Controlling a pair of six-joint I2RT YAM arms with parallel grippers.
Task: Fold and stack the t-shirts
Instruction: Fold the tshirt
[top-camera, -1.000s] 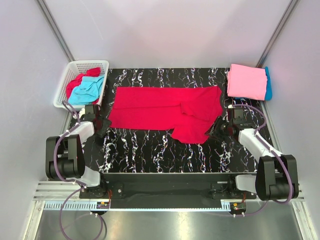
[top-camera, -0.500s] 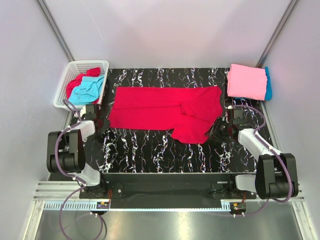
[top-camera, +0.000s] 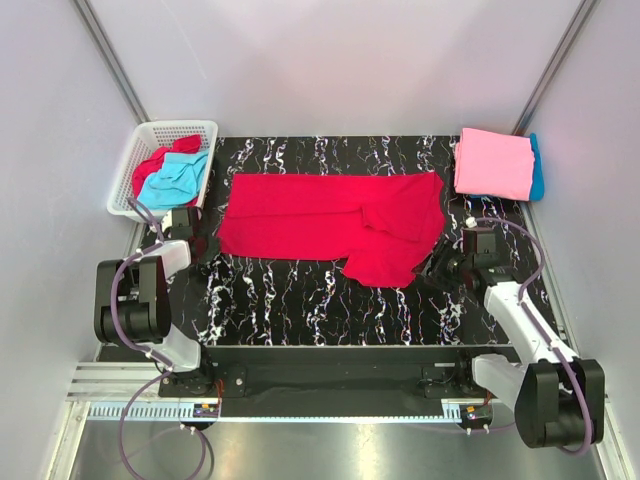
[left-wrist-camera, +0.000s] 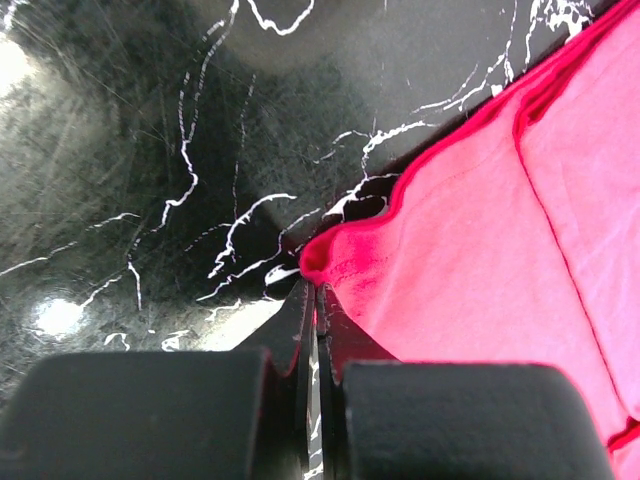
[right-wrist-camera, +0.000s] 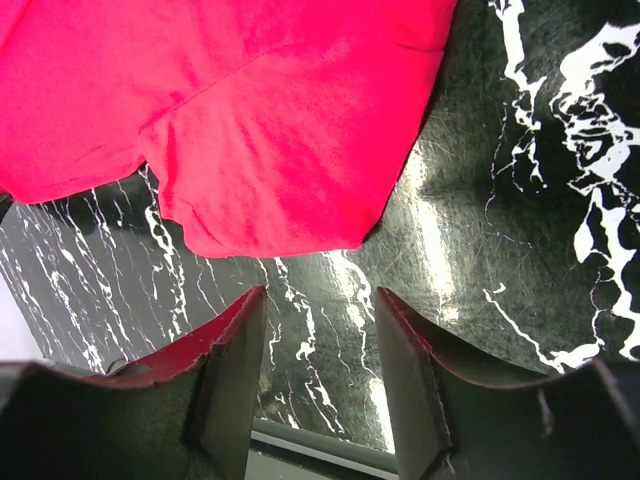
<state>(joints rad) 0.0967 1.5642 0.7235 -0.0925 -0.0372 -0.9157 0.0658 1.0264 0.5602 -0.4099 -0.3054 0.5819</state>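
Since a second ago my left gripper (left-wrist-camera: 315, 300) has closed, pinching the 9 o'clock corner of the crimson t-shirt (top-camera: 320, 215), which lies spread across the table (top-camera: 300, 300). Meanwhile my right gripper (right-wrist-camera: 320, 300) has backed off toward 5 o'clock, jaws apart, holding nothing.

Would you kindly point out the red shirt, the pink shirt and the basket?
red shirt (top-camera: 310, 215), top view, mid body.
pink shirt (top-camera: 493, 163), top view, top face.
basket (top-camera: 182, 125), top view, far rim.

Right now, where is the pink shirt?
In the top view the pink shirt lies folded at the table's far right corner, on a blue shirt, beyond the red shirt.
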